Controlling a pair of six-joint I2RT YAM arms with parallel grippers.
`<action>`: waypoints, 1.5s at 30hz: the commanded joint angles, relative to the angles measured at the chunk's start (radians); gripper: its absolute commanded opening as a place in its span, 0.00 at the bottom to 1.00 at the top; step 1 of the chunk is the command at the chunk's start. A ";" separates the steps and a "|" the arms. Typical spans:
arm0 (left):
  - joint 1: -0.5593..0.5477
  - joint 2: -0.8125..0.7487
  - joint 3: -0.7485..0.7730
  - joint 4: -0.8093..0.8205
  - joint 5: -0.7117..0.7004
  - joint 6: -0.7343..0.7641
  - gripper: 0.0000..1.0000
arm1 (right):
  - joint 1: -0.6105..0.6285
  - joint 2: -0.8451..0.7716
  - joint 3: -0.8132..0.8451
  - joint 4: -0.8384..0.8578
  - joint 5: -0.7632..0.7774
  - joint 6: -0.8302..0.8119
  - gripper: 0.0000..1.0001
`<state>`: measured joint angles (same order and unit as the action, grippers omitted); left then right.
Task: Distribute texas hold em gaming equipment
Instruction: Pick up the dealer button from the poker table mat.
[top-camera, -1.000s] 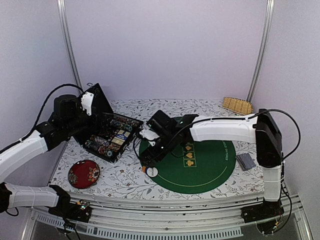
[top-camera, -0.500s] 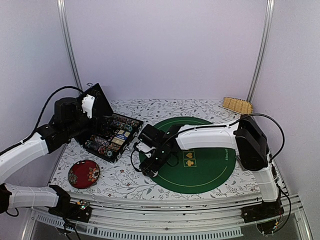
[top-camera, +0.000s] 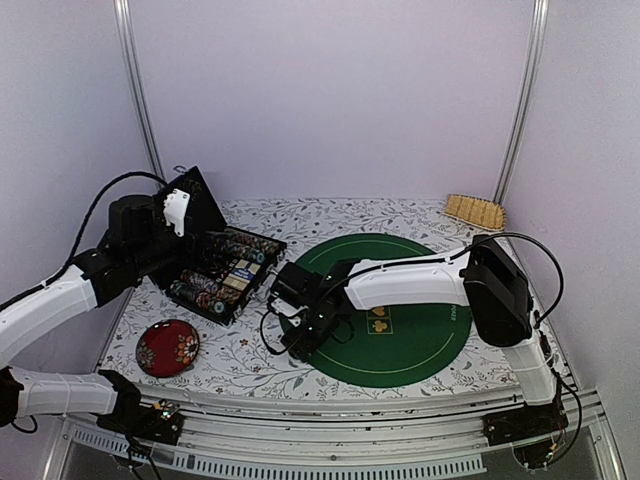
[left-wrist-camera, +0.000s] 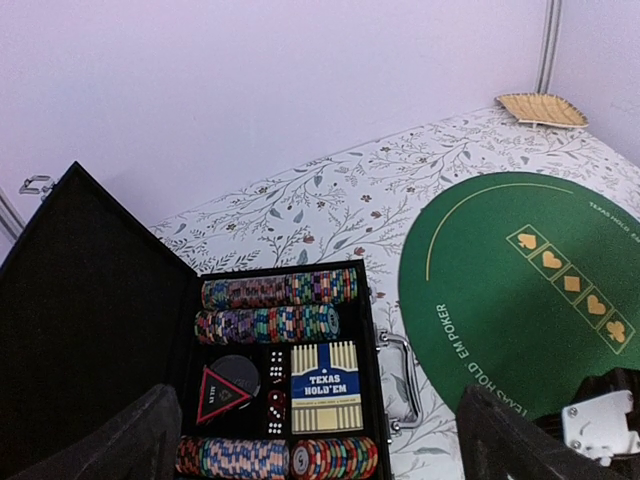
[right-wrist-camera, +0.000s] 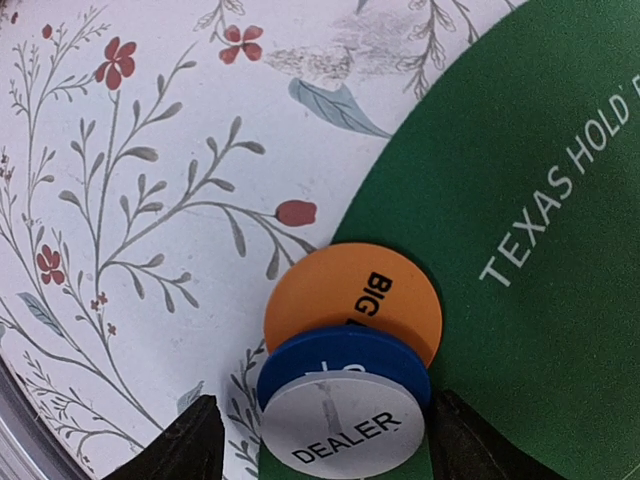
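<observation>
**Right arm.** The right gripper (right-wrist-camera: 325, 405) is lowered to the left edge of the green mat (top-camera: 420, 340), on the near-left part of the desk (top-camera: 250, 365). Its jaws are apart and bracket a group of three round marker discs, one finger on each side. A narrow gap shows beside the left finger, so nothing is clamped.

**Marker discs.** The discs overlap like shingles, straddling the mat's left edge where felt meets floral cloth:
- the orange disc (right-wrist-camera: 352, 295), printed "BIG", is lowest and lies farthest from the fingers;
- the blue disc (right-wrist-camera: 340, 358) lies partly over the orange one;
- the white disc (right-wrist-camera: 345, 428), printed "DEALER", lies on top, between the fingers.

**Left arm.** The left gripper (left-wrist-camera: 318, 420) hangs above the open black case (left-wrist-camera: 90, 320) near the desk's far-left corner, jaws fully apart, holding nothing.

**Case contents.** Rows of striped chips (left-wrist-camera: 275, 305) lie on edge at the back, with more at the front. Between them sits a card box (left-wrist-camera: 325, 385) marked "TEXAS HOLD'EM".

**Other items.** A red floral dish (top-camera: 167, 348) sits at the near-left corner, and a tan woven piece (top-camera: 475, 211) at the far-right corner — both well apart from the mat.
</observation>
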<state>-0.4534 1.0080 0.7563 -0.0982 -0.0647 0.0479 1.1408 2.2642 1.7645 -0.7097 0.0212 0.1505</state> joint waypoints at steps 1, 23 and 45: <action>-0.007 0.000 -0.011 0.018 -0.005 0.013 0.98 | 0.007 0.029 0.016 -0.057 0.067 0.021 0.68; -0.007 -0.002 -0.013 0.022 0.002 0.019 0.98 | 0.007 -0.040 -0.015 -0.104 0.024 0.023 0.39; -0.007 -0.008 -0.015 0.023 0.009 0.024 0.98 | 0.007 -0.048 -0.064 -0.146 -0.026 0.026 0.54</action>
<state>-0.4534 1.0080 0.7525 -0.0937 -0.0605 0.0601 1.1435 2.2433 1.7378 -0.7753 0.0269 0.1612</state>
